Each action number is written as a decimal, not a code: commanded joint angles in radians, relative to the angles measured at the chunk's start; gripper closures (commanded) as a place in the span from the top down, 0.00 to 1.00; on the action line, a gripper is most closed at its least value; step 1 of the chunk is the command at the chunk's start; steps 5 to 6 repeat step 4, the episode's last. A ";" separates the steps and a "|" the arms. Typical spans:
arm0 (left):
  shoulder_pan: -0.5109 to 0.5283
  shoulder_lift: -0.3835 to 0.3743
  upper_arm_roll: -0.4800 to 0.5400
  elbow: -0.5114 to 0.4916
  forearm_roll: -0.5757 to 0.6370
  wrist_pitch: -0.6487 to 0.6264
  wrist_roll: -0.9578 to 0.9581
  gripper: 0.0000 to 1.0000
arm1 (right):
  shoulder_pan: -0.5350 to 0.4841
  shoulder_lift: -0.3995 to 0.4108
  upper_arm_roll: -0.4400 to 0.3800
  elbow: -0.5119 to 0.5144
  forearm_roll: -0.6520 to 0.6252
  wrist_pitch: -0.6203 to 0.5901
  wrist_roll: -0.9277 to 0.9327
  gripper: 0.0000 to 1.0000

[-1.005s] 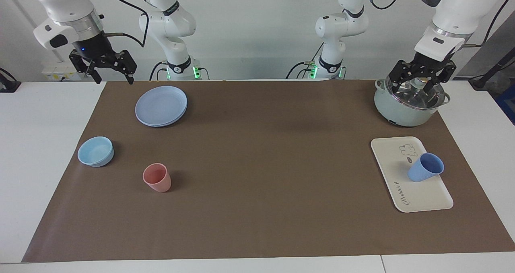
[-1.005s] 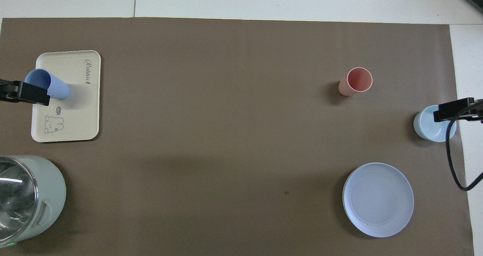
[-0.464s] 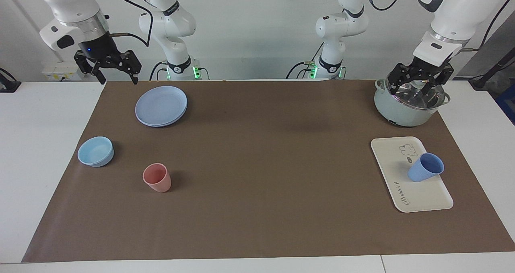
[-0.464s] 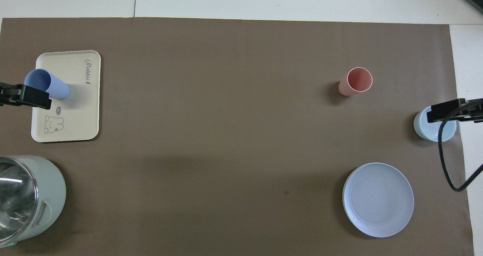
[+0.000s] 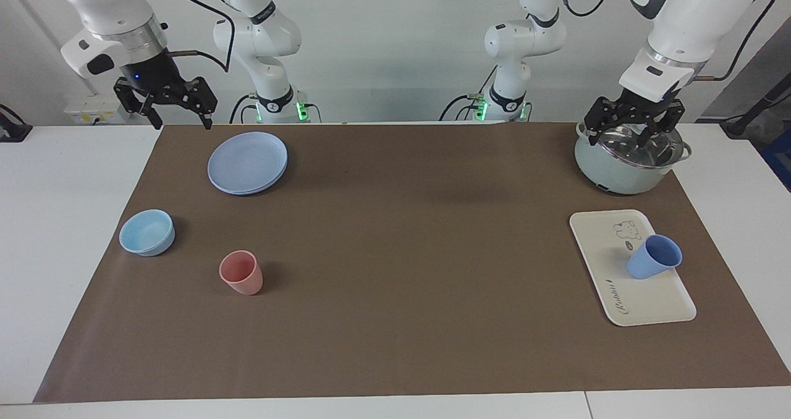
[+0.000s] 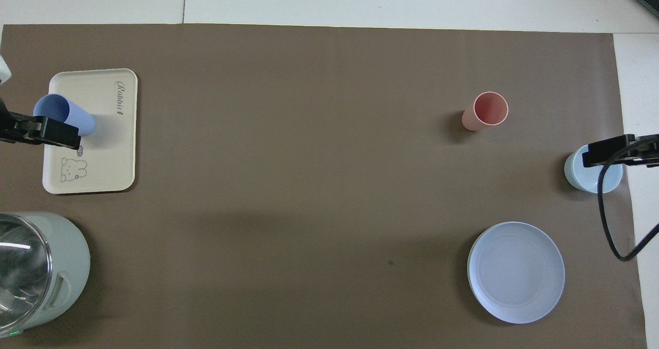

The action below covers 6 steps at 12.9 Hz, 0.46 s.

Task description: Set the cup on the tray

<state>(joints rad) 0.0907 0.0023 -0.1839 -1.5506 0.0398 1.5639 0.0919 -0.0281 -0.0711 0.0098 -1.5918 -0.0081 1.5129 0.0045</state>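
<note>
Already on the tray (image 5: 624, 289): the cup (image 5: 653, 257), upright near its middle; left gripper (image 5: 633, 130), fingers spread and empty, hung over the pot (image 5: 627, 159), nearer arm; right gripper (image 5: 167, 105) waited, also spread.

The cup (image 5: 653, 257) and pink cup (image 5: 241, 272) look like matt plastic, as do the smooth tray (image 5: 602, 252), plate (image 5: 247, 162) and bowl (image 5: 147, 232). The pot (image 5: 618, 172) has a glossy glass lid with a metal rim. The brown mat (image 5: 395, 270) looks matt, like paper.
</note>
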 commanded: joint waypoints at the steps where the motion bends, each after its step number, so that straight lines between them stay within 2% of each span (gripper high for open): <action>1: -0.032 -0.016 0.003 -0.017 -0.001 0.002 -0.004 1.00 | -0.003 -0.001 0.007 -0.002 -0.012 -0.011 0.014 1.00; 6: -0.016 -0.016 0.009 -0.017 -0.001 0.008 -0.004 1.00 | -0.003 -0.001 0.007 -0.002 -0.012 -0.011 0.014 1.00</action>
